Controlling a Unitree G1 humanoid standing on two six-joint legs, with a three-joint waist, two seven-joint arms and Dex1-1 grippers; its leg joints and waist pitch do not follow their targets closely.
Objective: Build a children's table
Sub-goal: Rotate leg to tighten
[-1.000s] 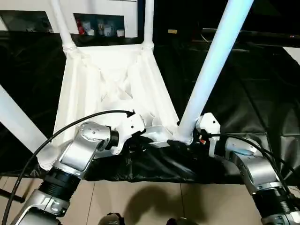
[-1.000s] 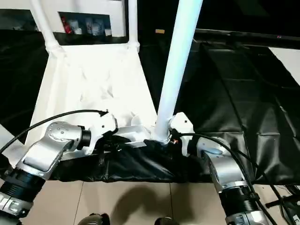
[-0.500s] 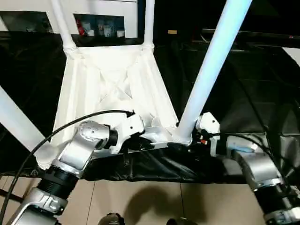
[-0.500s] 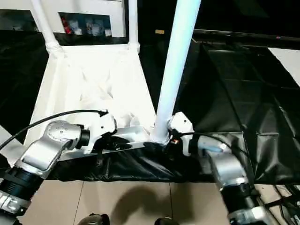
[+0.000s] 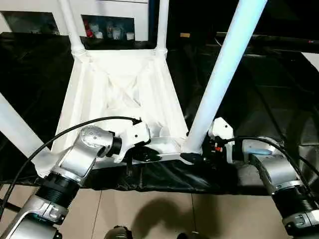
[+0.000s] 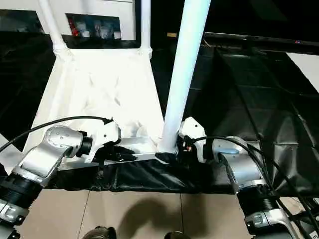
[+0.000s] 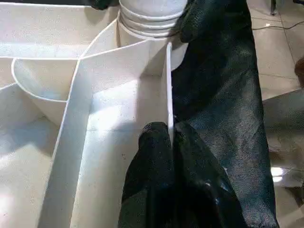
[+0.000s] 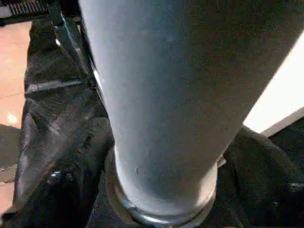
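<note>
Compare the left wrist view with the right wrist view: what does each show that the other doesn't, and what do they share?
Left wrist view: the left gripper, fingers pinched on the thin near rim of the upturned table top, with its white ribs.

Right wrist view: the near right leg up close, its base seated in a corner socket.

Both: that leg's base, the black cloth and the tiled floor.

Black sheeting point(image 5: 279, 94) covering the work surface, draped over its near edge above a tan tiled floor point(image 5: 164, 219); at the back, a white shelf unit point(image 5: 107, 20) holding small containers point(image 5: 107, 33).
</note>
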